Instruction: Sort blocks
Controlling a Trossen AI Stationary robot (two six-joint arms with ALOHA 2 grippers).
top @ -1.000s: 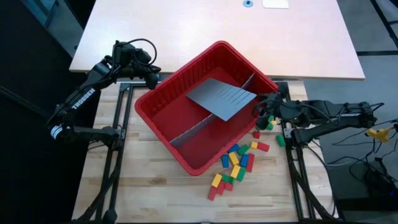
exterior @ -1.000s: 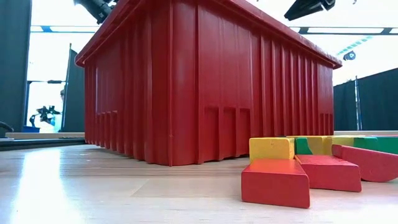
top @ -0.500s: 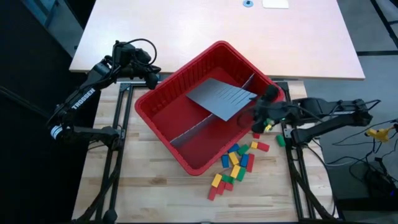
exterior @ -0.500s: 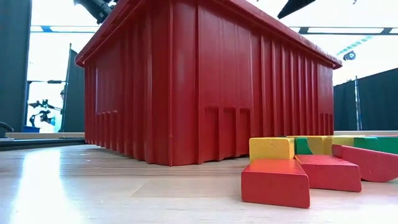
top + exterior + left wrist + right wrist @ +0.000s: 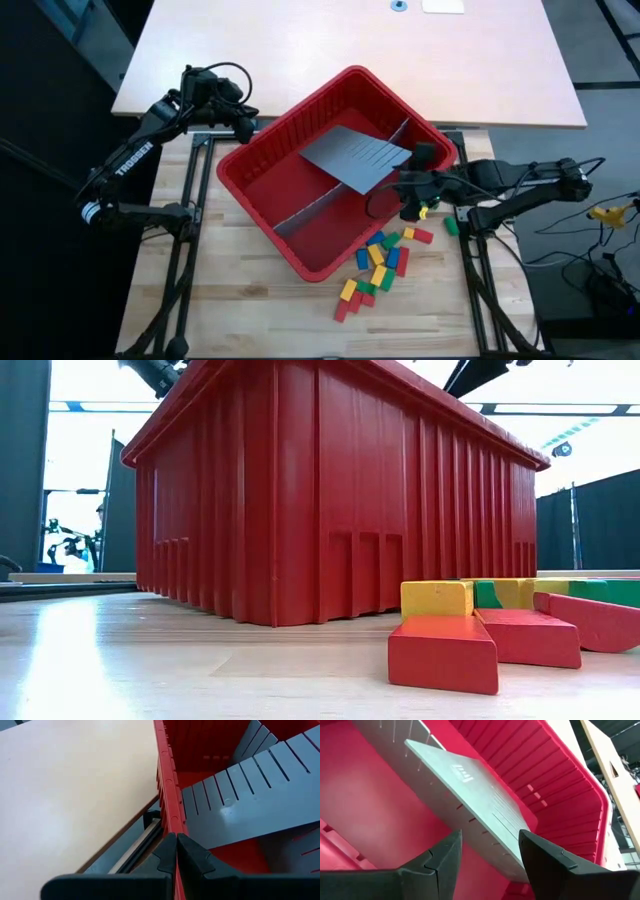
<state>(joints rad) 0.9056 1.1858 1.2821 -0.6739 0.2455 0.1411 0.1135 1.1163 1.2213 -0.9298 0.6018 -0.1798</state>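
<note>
A big red plastic bin (image 5: 300, 225) with ribbed walls is seen on the pale wooden surface (image 5: 230, 310). A flat grey slotted panel (image 5: 355, 155) lies tilted inside it, over an upright grey divider (image 5: 310, 208). The small smooth blocks (image 5: 375, 265), red, green, blue and yellow, are heaped on the surface just beside the bin's near wall. The left gripper (image 5: 172, 855) is seen at the bin's far rim, its jaws closed on nothing above the red wall. The right gripper (image 5: 487, 852) is held over the bin's right rim, jaws spread apart.
</note>
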